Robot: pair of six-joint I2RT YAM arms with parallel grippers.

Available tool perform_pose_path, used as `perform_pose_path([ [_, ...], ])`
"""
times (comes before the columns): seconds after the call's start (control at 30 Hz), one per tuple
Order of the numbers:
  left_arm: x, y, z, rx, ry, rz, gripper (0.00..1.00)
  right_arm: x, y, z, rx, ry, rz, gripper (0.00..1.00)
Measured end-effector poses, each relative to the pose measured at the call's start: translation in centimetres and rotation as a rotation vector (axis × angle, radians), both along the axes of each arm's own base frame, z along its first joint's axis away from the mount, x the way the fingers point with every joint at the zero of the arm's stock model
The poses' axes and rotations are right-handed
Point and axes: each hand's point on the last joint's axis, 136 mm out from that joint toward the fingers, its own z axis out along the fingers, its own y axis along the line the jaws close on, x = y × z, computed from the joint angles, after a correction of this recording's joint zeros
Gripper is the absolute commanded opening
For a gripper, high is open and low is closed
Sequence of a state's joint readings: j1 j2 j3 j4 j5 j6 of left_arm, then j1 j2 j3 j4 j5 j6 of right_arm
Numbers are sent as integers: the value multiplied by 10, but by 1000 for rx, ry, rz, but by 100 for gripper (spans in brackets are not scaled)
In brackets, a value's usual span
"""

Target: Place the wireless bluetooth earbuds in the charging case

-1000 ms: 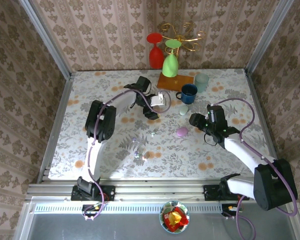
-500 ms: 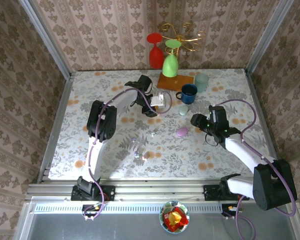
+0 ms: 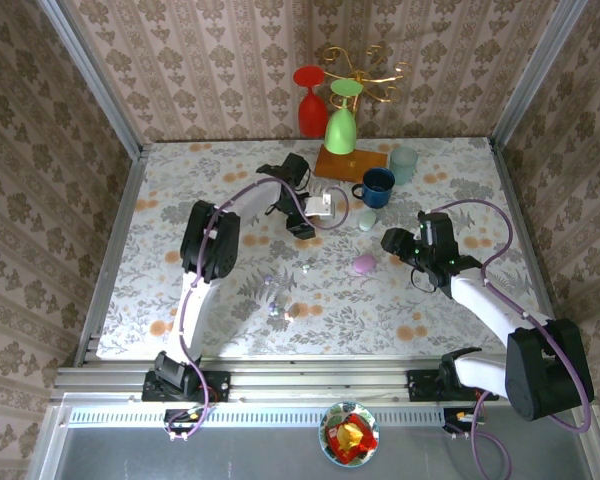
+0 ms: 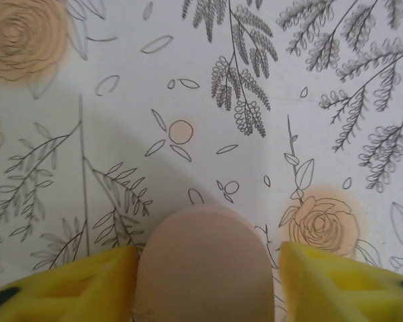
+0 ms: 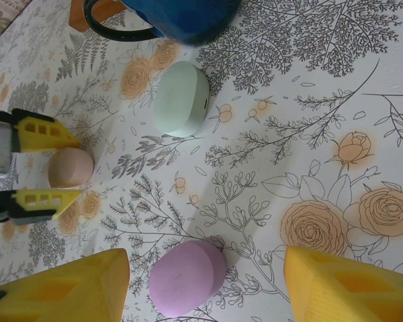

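Closing in from above: the left gripper (image 3: 325, 206) has drawn its fingers together over the last second. It has also dipped a touch lower. The right gripper (image 3: 395, 243) has hardly budged and hangs beside the purple case (image 3: 363, 264). The earbuds (image 3: 278, 311) are tiny glints out on the middle of the table (image 3: 180, 300), well apart from both grippers and every case. None looks loaded.

Down on the left wrist, the payoff: a peach case (image 4: 205, 261) sits snug between the yellow fingers (image 4: 67, 285). One finger is against its side and the other is right at its edge, a narrow clamp on the closed case. The case appears to rest on the floral cloth.

Over on the right wrist, the fingers are spread wide and grip nothing, with the purple case lying on the cloth between them. Farther off, the peach case shows pinched in the left fingers, and a green case (image 5: 181, 98) lies just below the mug.

My read: one case is now secured. That is groundwork only, because the case is shut and the buds are far off, so the inserting is all still ahead.
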State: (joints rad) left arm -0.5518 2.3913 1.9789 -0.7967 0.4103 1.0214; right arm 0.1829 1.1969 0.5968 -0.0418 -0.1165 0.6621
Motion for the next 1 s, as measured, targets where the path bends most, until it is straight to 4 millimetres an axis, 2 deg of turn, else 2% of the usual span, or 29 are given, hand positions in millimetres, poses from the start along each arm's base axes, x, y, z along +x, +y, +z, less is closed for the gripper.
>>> perform_pose_path([
  [0.1,1,-2,3,-1,-2,-2,34,0,0,0,5,2,-2,63],
  [0.27,-4,-3,4,-18,10,-8,34,1,4,2,52,-2,4,63],
  [0.37,-16,-2,11,-53,22,-14,32,3,16,11,127,-22,36,63],
  [0.47,-30,-2,35,-118,7,-18,32,7,32,20,224,-39,85,66],
  [0.63,-51,-13,100,-286,-89,-51,32,10,59,22,373,-16,171,68],
  [0.73,-67,-24,129,-374,-130,-87,33,11,75,23,430,-5,227,68],
  [0.83,-80,-35,139,-409,-150,-124,33,11,91,31,469,-17,284,68],
  [1.0,-93,-44,134,-406,-138,-152,33,11,117,55,498,-71,383,70],
])
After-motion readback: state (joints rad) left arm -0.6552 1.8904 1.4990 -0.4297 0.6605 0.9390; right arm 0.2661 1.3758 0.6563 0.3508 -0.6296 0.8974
